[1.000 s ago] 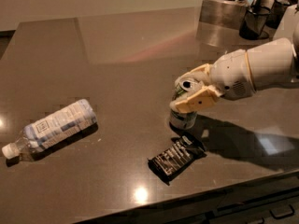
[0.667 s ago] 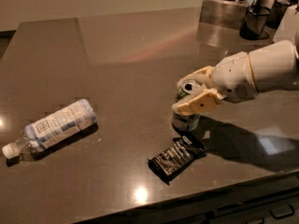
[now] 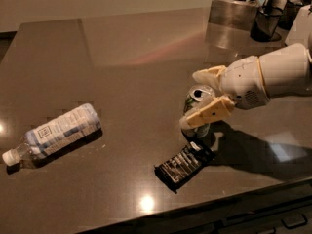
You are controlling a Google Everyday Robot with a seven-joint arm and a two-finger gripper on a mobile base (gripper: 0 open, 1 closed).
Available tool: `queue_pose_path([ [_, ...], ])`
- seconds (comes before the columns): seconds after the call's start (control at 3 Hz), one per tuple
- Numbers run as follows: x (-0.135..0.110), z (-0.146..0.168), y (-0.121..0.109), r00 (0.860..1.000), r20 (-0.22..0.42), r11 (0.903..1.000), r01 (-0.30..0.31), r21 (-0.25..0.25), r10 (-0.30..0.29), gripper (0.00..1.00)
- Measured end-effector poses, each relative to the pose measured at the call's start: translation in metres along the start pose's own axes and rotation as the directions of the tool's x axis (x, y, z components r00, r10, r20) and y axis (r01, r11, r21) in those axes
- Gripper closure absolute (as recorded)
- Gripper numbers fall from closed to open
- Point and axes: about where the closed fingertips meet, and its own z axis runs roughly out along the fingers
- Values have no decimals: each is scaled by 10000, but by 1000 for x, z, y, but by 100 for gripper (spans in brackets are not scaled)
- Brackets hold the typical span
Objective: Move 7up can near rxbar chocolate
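Note:
The 7up can (image 3: 198,97) stands upright on the dark table, its pull-tab top showing, just behind the top end of the rxbar chocolate (image 3: 184,163). The bar is a flat black wrapper with white lettering lying at a slant near the table's front edge. My gripper (image 3: 191,99) reaches in from the right on a white arm. Its two tan fingers (image 3: 210,113) straddle the can, spread wider than it. The lower finger hides part of the can's body.
A clear plastic bottle (image 3: 54,133) with a white cap lies on its side at the left. Metal containers (image 3: 236,9) and a dark cup (image 3: 266,24) stand at the back right. The table's front edge (image 3: 229,201) runs just below the bar.
The fingers have spread apart around the can, which now stands on the table next to the bar. The arm has shifted slightly right.

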Motion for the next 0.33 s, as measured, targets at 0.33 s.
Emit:
queue_pose_path([
  [0.33,0,0,0,10000,0,10000,1,-1,-1,0],
])
